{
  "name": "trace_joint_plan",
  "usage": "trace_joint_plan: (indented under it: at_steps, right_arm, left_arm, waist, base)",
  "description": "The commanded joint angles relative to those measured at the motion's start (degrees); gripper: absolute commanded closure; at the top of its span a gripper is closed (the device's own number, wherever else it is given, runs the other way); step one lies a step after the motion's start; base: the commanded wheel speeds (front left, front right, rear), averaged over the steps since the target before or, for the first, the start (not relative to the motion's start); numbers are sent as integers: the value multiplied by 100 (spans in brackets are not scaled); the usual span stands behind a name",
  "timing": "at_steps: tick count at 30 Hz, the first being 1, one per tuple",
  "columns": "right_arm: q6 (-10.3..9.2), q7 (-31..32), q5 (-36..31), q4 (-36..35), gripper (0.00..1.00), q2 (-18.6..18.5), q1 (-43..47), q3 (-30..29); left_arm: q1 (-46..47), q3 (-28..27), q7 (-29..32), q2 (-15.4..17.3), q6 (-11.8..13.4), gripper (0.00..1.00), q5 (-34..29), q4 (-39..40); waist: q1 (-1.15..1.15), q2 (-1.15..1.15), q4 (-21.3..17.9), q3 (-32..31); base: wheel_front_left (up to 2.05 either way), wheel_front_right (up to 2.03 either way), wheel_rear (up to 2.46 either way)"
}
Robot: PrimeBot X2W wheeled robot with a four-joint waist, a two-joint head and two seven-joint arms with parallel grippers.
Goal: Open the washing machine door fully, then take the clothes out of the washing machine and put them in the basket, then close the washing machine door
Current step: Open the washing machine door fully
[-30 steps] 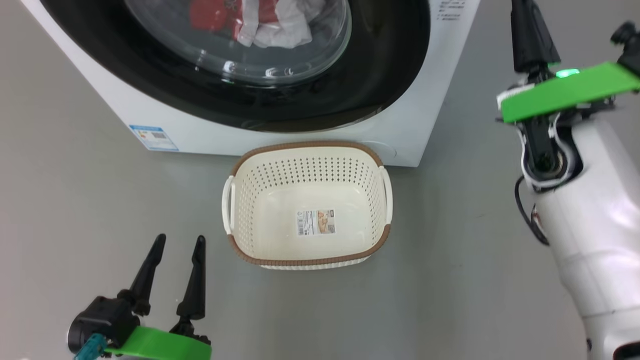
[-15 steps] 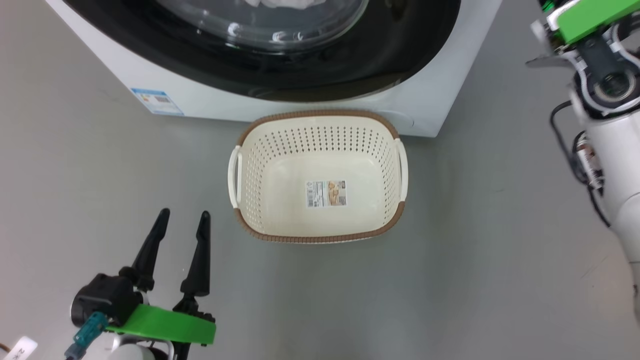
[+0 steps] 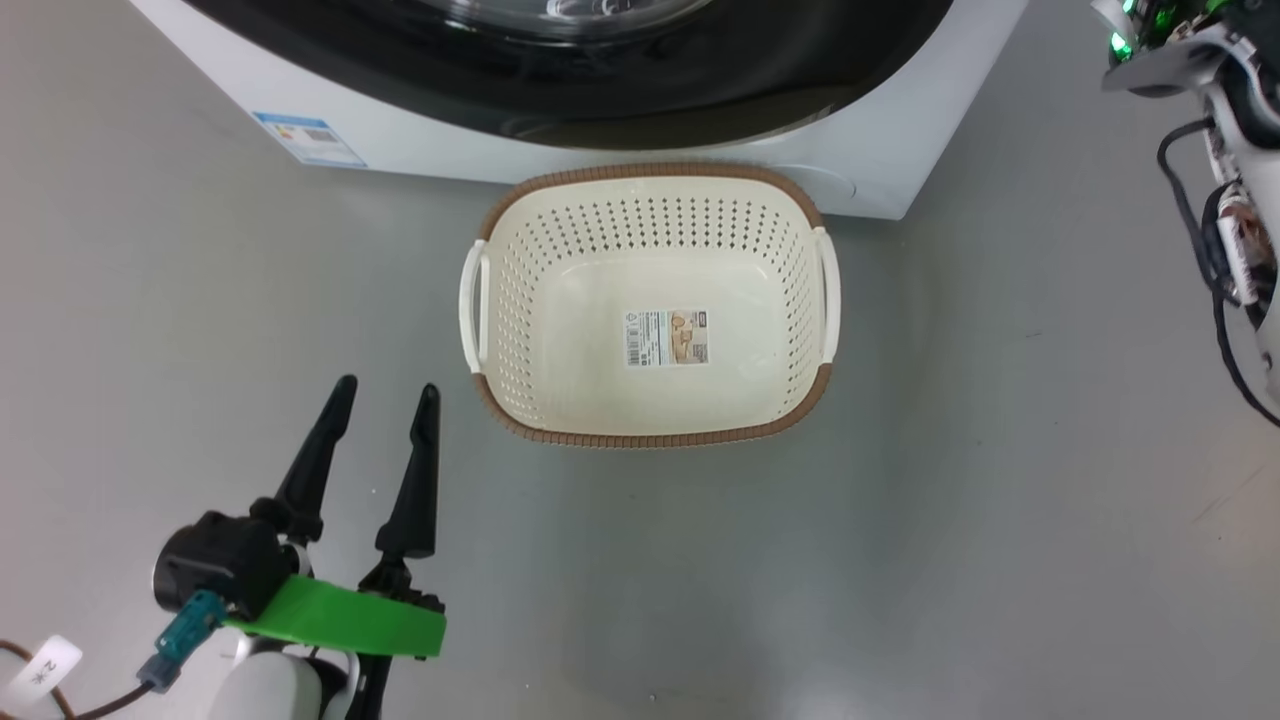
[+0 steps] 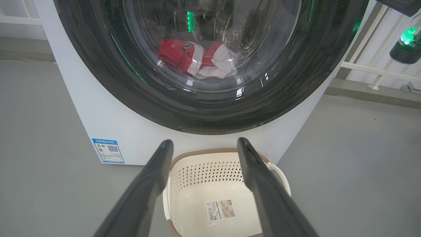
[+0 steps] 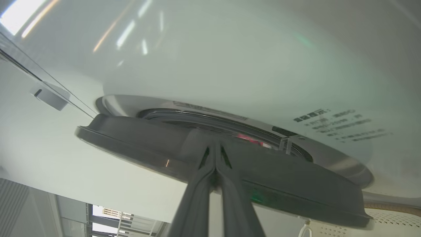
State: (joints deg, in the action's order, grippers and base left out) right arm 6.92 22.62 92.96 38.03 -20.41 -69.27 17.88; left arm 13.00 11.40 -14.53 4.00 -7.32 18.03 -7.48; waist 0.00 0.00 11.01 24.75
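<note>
In the head view, the left hand [image 3: 388,385] hovers well above the smooth grey floor [image 3: 950,560], its 2 fingers spread wide with nothing between them. The basket [image 3: 655,438] stands empty on the floor, close against the foot of the washing machine [image 3: 450,150]. The glossy black rim of the washing machine door [image 3: 750,70] runs across the top.

In the left wrist view, the clothes [image 4: 197,62] lie in a red-and-white heap low in the drum, behind the bulging glass. A blue label [image 4: 108,150] sits at the machine's lower corner. White rails [image 4: 371,65] line the room beyond, and the floor is bare around the basket.

In the right wrist view, the right hand [image 5: 215,149] has its 2 fingers pressed tight together, gripping nothing, with the tips laid at the door's outer edge. A narrow gap shows between the door and the white front, with a sliver of red through it, so the door looks barely ajar.

The door is likely heavy, rigid and slick. It is best worked from behind its rim edge, never by the glass, swinging it on its hinge. The clothes should be light and limp, and pinching 1 bunched fold should lift them. The basket looks light and may skid on this floor if bumped.
</note>
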Motion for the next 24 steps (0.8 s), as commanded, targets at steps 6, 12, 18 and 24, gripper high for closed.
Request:
trace_joint_plan:
  at_steps: [6,12,18,24]
  right_arm:
    - [57,385,110,207,100,139,-433,-32]
    - [57,579,79,440,100,200,-713,-7]
    - [57,814,73,567,100,270,-868,37]
    - [57,1035,0,417,100,324,-625,172]
  left_arm:
    - [230,-60,-47,126,-17,0,96,183]
    - [308,-5,-47,92,-17,0,118,200]
    - [360,42,-47,53,-17,0,125,182]
    - [352,59,-47,24,-17,0,117,151]
  waist:
    - [0,0,112,228]
    - [0,0,166,347]
    - [0,0,185,373]
    - [0,0,166,226]
  base:
    - [0,0,0]
    - [0,0,0]
    - [0,0,0]
    - [0,0,0]
